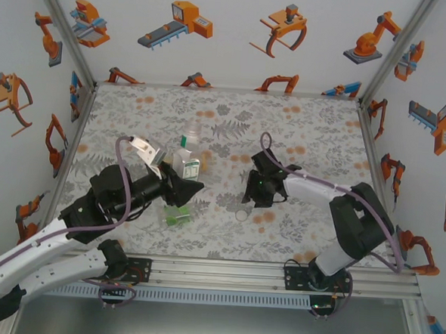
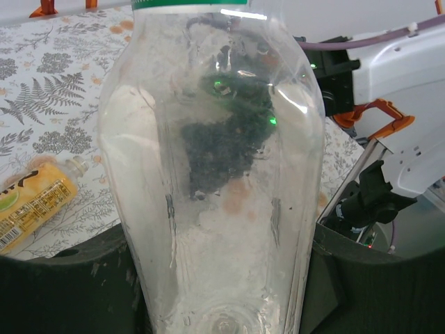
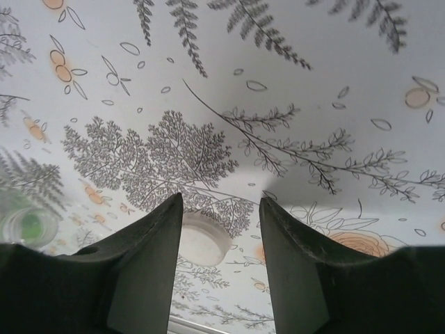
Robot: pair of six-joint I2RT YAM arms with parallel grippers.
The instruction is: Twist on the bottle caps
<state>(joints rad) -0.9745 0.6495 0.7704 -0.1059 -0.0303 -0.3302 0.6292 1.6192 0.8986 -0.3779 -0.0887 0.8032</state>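
One green-labelled bottle [image 2: 208, 209], one yellow-labelled bottle [image 2: 31, 202]

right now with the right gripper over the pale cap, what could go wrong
The pale cap sits off-centre, close to one finger of the open right gripper, so closing may nudge it away. The left gripper clamps the green-labelled bottle by its smooth clear wall; twisting could make it slip.

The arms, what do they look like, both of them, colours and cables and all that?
Both the left arm and right arm have white links and black joints, each with a purple cable looping alongside. The left gripper and right gripper are black, with dark wedge-shaped fingers.
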